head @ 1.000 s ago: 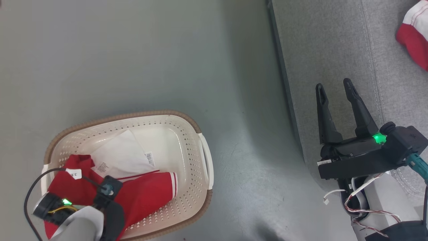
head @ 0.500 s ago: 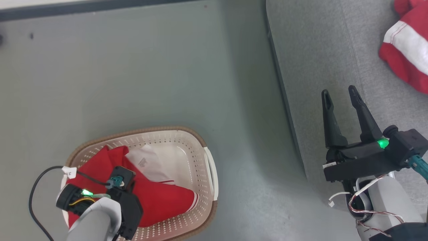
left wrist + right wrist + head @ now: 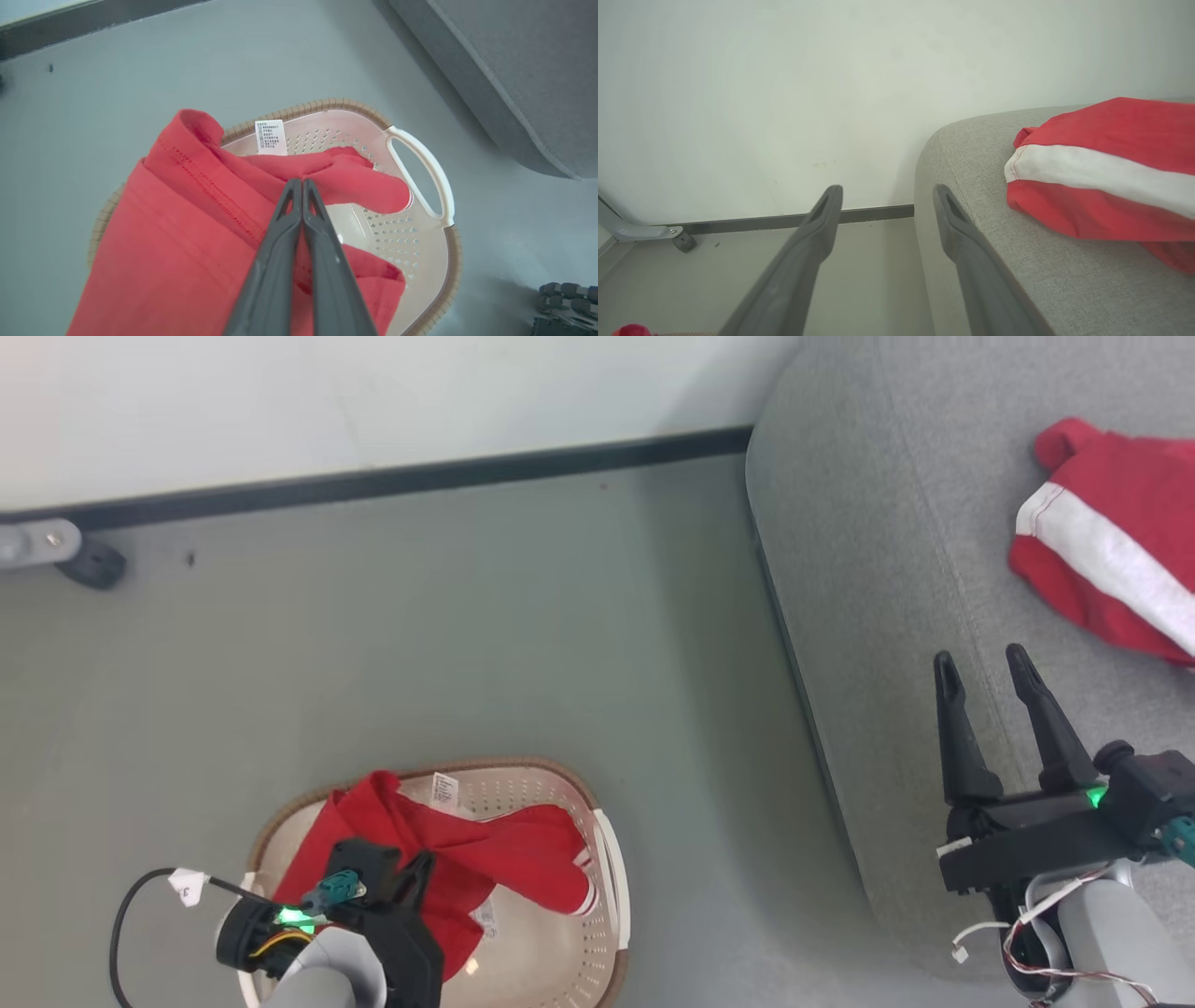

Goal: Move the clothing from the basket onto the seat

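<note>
Left gripper point(image 3: 299, 182): fingers pressed together, pinching a fold of the red garment point(image 3: 196, 196). The cloth bunches at the pinch, above the inside of the basket point(image 3: 423, 158). Its bulk covers the basket's left half and overlaps the brown rim there.

A white care label point(image 3: 270, 137) stands up from the garment's far edge, printed in small lines too fine to read. A small white tag point(image 3: 187, 887) hangs on the left arm's cable; I cannot read its mark.

The basket's right half shows bare perforated wall and a white handle. The basket sits on grey floor point(image 3: 467, 616), with a bare strip of floor between it and the seat point(image 3: 887, 569).

Right gripper point(image 3: 980, 655): fingers spread, nothing between them, over the seat just inside its left edge. That edge runs far to a rounded corner by the wall and dark baseboard point(image 3: 420, 476).

A second red garment point(image 3: 1111, 560) with a white band lies on the seat, far right of the right gripper, with bare cushion between them.
</note>
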You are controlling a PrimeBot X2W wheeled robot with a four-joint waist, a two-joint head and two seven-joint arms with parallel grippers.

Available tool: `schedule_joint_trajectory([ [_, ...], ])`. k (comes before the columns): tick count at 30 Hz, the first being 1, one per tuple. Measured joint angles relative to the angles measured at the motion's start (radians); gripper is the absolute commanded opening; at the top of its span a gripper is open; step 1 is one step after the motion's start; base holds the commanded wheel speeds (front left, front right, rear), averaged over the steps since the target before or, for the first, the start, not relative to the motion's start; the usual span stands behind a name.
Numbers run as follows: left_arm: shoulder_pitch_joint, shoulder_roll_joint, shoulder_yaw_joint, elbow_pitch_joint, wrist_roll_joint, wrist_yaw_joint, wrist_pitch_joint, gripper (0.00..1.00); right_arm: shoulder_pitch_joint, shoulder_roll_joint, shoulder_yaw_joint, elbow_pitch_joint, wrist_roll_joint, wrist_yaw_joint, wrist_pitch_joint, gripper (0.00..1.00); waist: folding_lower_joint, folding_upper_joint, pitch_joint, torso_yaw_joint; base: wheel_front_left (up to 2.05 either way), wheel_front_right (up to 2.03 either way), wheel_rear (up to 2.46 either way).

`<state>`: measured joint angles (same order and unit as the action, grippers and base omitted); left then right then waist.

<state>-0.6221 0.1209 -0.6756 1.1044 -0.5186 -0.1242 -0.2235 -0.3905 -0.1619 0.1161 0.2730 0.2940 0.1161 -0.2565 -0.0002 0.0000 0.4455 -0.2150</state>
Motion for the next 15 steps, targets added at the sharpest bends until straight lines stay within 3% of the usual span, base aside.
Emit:
schedule_joint_trajectory([
  [15,0.044,-0.012,0.009,-0.191,-0.093,-0.001,-0.02,0.0,0.058,-0.031,0.008,0.033,0.025,0.007,0.0,1.0,0.0,-0.0001,-0.165,0.054,0.0,0.0,0.0],
])
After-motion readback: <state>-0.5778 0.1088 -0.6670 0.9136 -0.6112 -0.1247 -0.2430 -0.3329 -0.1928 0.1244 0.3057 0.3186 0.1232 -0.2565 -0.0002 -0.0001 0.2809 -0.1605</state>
